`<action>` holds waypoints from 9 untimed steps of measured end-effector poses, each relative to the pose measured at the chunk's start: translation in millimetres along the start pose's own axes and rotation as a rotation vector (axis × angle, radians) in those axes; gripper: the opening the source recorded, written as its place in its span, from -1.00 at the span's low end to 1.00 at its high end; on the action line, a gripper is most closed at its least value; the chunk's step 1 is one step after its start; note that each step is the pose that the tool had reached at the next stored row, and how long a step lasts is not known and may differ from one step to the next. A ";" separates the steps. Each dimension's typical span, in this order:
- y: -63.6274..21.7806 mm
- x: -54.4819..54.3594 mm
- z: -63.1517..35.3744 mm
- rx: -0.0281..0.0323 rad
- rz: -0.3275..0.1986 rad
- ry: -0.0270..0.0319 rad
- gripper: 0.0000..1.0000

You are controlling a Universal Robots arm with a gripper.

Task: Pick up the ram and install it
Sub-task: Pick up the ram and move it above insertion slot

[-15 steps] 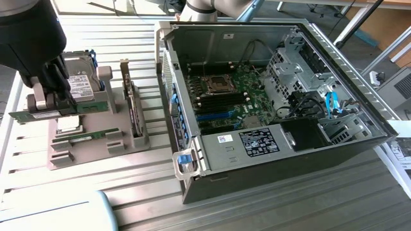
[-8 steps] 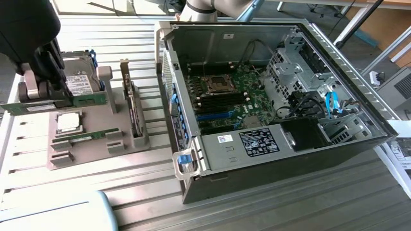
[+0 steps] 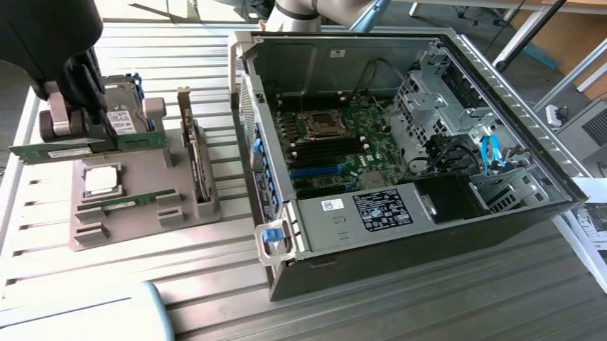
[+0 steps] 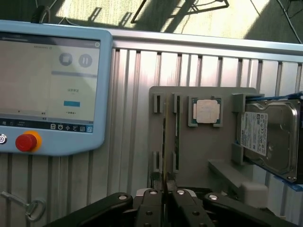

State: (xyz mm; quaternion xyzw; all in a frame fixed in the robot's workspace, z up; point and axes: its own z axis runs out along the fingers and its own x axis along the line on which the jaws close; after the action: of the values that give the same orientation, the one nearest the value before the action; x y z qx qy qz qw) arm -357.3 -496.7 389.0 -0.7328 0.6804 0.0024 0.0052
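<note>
ram: the long green stick (image 3: 57, 152) is lying level in the gripper's pinch, over the far end of the grey tray. One end pokes out past the tray toward the exterior view's left. It's well apart from the pc, and I can't tell if it's fully clear of the tray.
gripper (image 3: 61, 132): it comes down on the ram from above, with the fingers (image 4: 151, 201) pressed together on the stick's two faces. In the wrist view the ram is edge-on, just a thin line running out from between them.
tray (image 3: 142, 177): a grey parts holder sitting on the slatted metal table (image 3: 379, 312).
second stick (image 3: 124, 202): another green stick parked in a slot at the tray's near side.
cpu (image 3: 101, 182): the square silver-topped chip is in its pocket on the tray, between the held ram and the second stick.
hard drive (image 3: 124, 117): propped at a tilt just beside the gripper, at the tray's far end.
expansion card (image 3: 195, 160): standing on edge along the tray side that faces the pc.
pc case (image 3: 493, 92): lying open on the exterior view's right, with the motherboard (image 3: 332, 153) showing inside.
teach pendant (image 4: 52, 85): light blue with the screen lit and a red stop button (image 4: 26, 142), lying on the table near the tray.
</note>
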 end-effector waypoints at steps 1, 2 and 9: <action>-4.7 0.4 0.5 -0.0002 0.000 0.0000 -0.73; -8.8 0.7 0.9 -0.0003 0.000 0.0000 -0.73; -43.6 3.3 2.0 -0.0006 0.000 0.0005 -0.73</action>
State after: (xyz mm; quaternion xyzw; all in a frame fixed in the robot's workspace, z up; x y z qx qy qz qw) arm -313.6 -496.7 387.1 -0.7327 0.6806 0.0025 0.0048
